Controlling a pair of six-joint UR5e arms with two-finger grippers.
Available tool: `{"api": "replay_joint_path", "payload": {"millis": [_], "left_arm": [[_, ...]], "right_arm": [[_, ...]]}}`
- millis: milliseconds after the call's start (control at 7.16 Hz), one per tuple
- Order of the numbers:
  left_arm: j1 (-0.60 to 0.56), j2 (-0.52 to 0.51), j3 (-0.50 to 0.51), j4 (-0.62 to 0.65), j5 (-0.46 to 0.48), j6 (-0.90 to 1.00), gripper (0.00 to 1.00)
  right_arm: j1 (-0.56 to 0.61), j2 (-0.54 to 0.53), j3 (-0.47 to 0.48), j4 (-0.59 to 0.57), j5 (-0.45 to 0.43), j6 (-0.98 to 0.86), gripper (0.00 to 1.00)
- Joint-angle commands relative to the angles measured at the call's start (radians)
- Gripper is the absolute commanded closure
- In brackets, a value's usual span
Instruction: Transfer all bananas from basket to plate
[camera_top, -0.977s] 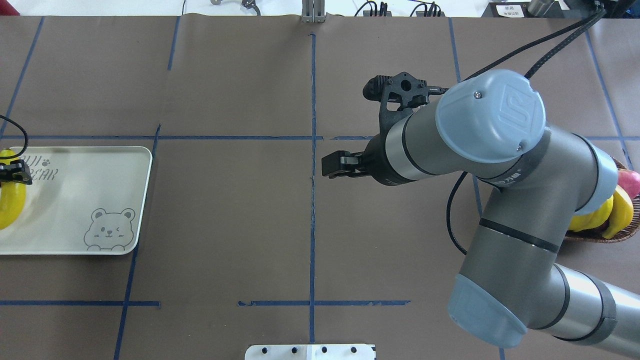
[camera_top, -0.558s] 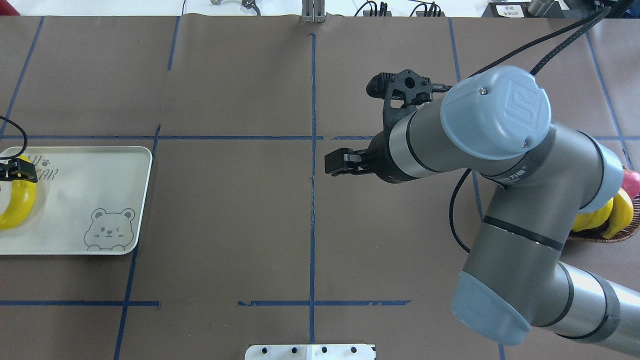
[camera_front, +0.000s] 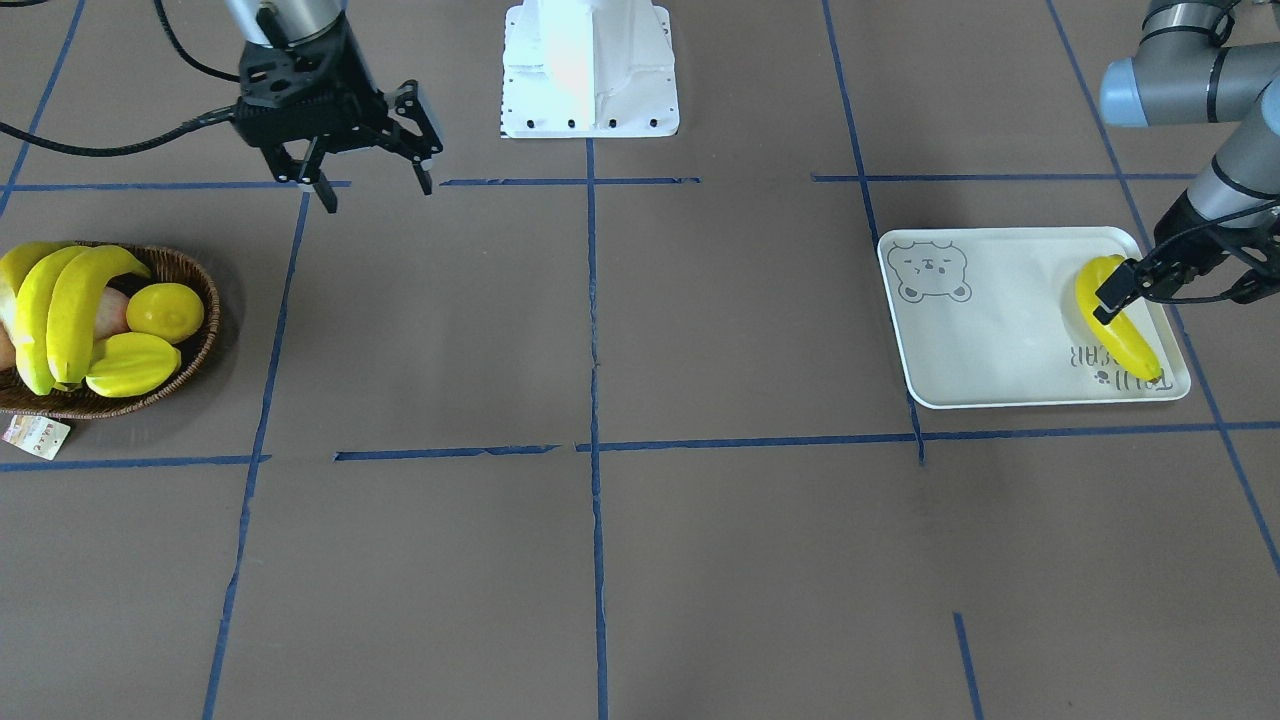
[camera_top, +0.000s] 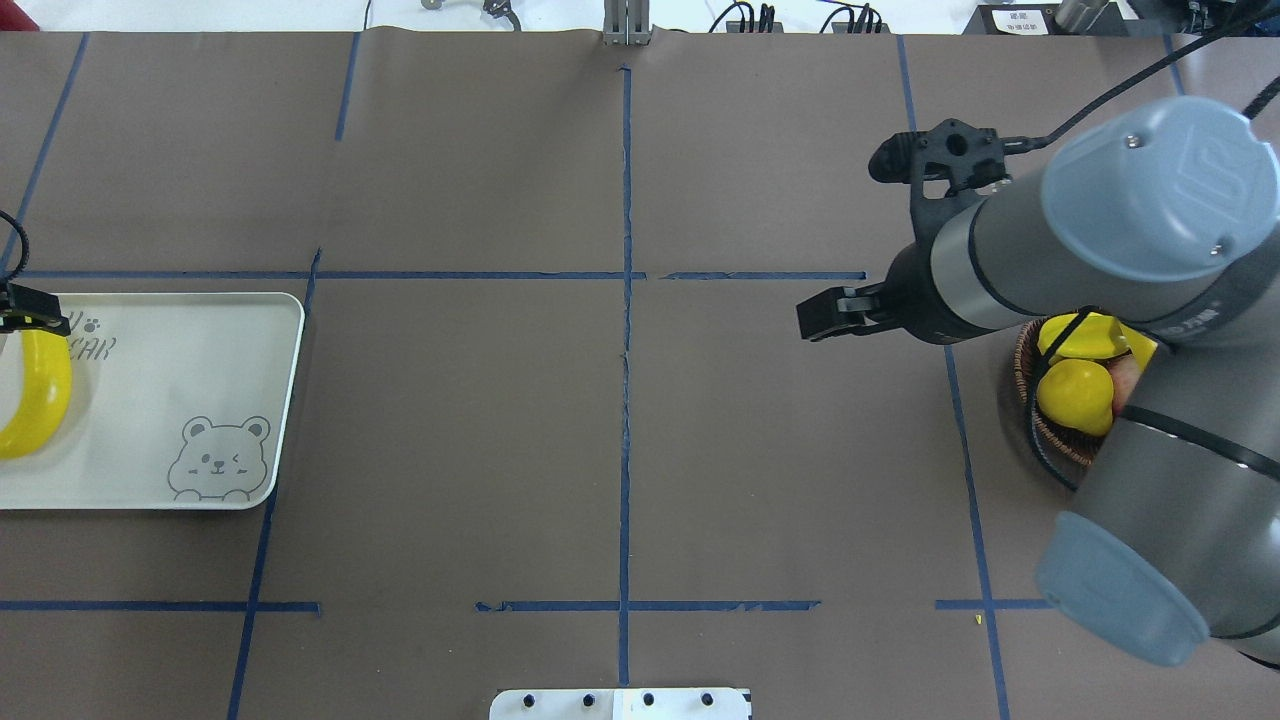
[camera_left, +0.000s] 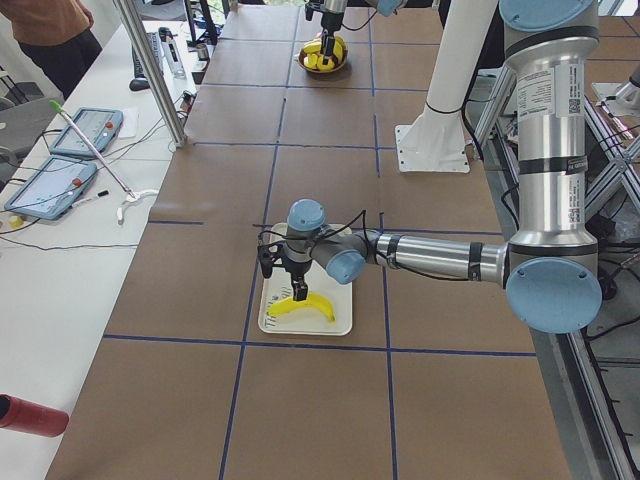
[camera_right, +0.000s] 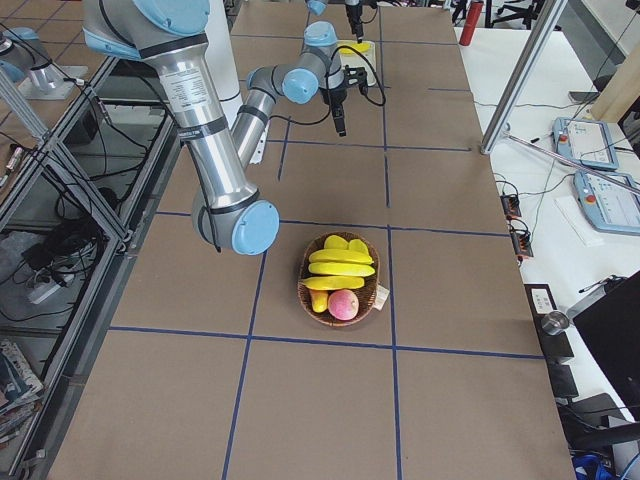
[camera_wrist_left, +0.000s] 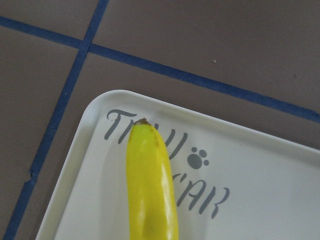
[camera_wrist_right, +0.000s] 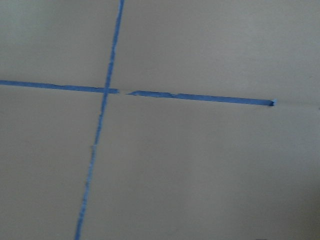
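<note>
One banana lies flat on the white plate, near its lettered end. My left gripper hovers just above that banana's end, open, with one finger over the fruit. The wicker basket holds three more bananas. My right gripper hangs open and empty above the bare table, beside the basket on the robot's side. In the overhead view the right arm hides most of the basket.
A lemon, a starfruit and a pink-red fruit share the basket. A paper tag lies by its rim. The robot's white base stands at mid-table. Tablets and a person are at a side bench.
The left gripper let go of the banana, which now lies on the plate, and rose a little above it. The right arm swung to the right, toward the basket.
</note>
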Motion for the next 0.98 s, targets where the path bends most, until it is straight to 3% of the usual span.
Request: {"api": "replay_joint_path", "payload": {"millis": [0, 140, 419, 838], "left_arm": [[-0.038, -0.011, -0.062, 0.001, -0.063, 0.0, 0.0], [-0.033, -0.016, -0.074, 0.001, -0.062, -0.007, 0.0], [-0.032, -0.036, -0.094, 0.001, -0.121, -0.015, 0.0], [-0.026, -0.085, -0.113, -0.005, -0.151, -0.018, 0.0]], "right_arm": [[0.045, -0.166, 0.084, -0.01, 0.004, -0.054, 0.0], [0.068, -0.221, 0.092, -0.013, 0.043, -0.038, 0.0], [0.102, -0.319, 0.062, -0.013, 0.041, -0.038, 0.0], [0.102, -0.338, -0.041, -0.012, 0.021, -0.038, 0.0]]}}
